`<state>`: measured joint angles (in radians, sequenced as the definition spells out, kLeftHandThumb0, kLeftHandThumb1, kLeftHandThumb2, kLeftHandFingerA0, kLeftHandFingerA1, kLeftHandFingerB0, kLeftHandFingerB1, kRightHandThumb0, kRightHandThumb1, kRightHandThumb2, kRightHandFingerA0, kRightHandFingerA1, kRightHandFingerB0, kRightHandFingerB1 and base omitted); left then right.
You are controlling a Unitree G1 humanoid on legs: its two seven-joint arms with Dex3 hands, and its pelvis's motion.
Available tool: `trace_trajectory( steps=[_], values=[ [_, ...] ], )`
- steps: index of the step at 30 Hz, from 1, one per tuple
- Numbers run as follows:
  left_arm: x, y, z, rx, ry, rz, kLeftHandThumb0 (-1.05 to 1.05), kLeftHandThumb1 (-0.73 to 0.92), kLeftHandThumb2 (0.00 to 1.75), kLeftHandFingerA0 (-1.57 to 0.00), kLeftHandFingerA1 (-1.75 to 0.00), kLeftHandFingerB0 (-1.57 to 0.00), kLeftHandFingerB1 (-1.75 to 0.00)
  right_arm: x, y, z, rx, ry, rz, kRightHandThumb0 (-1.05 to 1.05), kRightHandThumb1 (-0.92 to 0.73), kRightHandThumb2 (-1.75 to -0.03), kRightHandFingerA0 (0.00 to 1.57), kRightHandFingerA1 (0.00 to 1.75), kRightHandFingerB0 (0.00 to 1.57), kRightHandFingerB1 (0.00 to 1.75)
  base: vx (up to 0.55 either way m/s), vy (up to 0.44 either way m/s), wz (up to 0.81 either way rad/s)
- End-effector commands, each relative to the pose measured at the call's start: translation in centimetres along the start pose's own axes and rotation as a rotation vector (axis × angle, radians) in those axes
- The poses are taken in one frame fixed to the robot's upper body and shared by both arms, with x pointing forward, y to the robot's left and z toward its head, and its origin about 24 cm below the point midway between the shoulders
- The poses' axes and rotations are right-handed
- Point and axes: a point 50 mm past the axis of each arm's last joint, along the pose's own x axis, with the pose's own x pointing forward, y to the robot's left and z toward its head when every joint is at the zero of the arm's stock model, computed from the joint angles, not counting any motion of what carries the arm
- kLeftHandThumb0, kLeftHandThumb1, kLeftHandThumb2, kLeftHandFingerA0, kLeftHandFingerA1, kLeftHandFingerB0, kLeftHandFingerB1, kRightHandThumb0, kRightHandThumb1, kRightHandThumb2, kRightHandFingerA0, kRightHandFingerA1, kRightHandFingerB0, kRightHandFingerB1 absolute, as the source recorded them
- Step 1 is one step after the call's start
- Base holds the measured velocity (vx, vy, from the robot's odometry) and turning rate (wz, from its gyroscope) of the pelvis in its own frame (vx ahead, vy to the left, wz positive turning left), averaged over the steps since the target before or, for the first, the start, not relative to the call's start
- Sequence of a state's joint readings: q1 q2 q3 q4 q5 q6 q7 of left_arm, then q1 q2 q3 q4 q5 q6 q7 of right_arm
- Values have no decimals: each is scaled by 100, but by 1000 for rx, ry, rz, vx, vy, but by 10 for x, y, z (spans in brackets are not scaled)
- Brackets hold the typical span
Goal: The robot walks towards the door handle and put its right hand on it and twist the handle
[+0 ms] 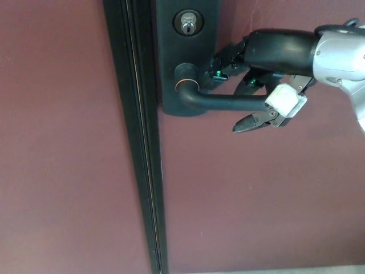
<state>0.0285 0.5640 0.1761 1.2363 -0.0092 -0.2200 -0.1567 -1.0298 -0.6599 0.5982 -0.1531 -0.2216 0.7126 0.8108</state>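
Right hand (259, 85) wrapped over door handle (222, 101): fingers (228, 60) curled above lever, thumb below. Keyhole (187, 23) above, on maroon door (256, 194).

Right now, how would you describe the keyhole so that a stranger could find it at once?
On the maroon door, a black plate sits beside the dark vertical frame. The keyhole is at the plate's top, above the lever handle. It is the only round, silver-centred part.
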Motion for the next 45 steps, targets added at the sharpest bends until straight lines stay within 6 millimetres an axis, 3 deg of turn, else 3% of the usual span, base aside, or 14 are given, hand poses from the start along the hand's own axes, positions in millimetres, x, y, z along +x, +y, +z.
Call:
trace_trajectory(
  steps=[1, 15, 16, 36, 39, 40, 42, 45],
  values=[
    [-2, 3, -4, 11, 4, 4, -7, 69, 59, -51, -46, -40, -40, 8, 9, 1, -13, 25, 92, -56, -45, -73, 38, 47, 29, 42, 0, 0, 0],
    [-4, 7, -7, 24, 8, 5, -8, 69, 60, -50, -46, -40, -40, 11, 11, -1, -85, 85, 116, -55, -45, -73, 42, 48, 32, 42, 0, 0, 0],
    [-4, 7, -6, 26, 9, 2, -9, 69, 60, -49, -45, -40, -40, 10, 11, 0, -98, 94, 123, -48, -52, -56, 48, 40, 37, 33, 0, 0, 0],
    [-3, 6, -5, 15, 5, 3, -9, 69, 60, -50, -46, -40, -40, 17, 24, -6, -159, 119, 149, -45, -52, -55, 50, 40, 49, 37, 0, 0, 0],
    [-3, 6, -5, 20, 5, 6, -9, 69, 60, -50, -46, -40, -40, 14, 23, -5, -170, 94, 120, -34, -52, -55, 57, 42, 58, 40, 0, 0, 0],
    [-3, 6, -5, 27, 3, 5, -8, 69, 60, -50, -46, -40, -40, 13, 22, -6, -170, 80, 100, -30, -54, -55, 70, 46, 67, 43, 0, 0, 0],
    [-3, 6, -3, 31, 0, 2, -9, 69, 60, -50, -46, -40, -40, 11, 21, -7, -168, 52, 54, -22, -53, -56, 79, 50, 73, 47, 0, 0, 0],
    [-3, 6, -3, 35, 0, 2, -9, 69, 60, -50, -46, -40, -40, 11, 22, -10, -151, 24, 14, -16, -54, -56, 86, 54, 81, 53, 0, 0, 0]
  ],
)
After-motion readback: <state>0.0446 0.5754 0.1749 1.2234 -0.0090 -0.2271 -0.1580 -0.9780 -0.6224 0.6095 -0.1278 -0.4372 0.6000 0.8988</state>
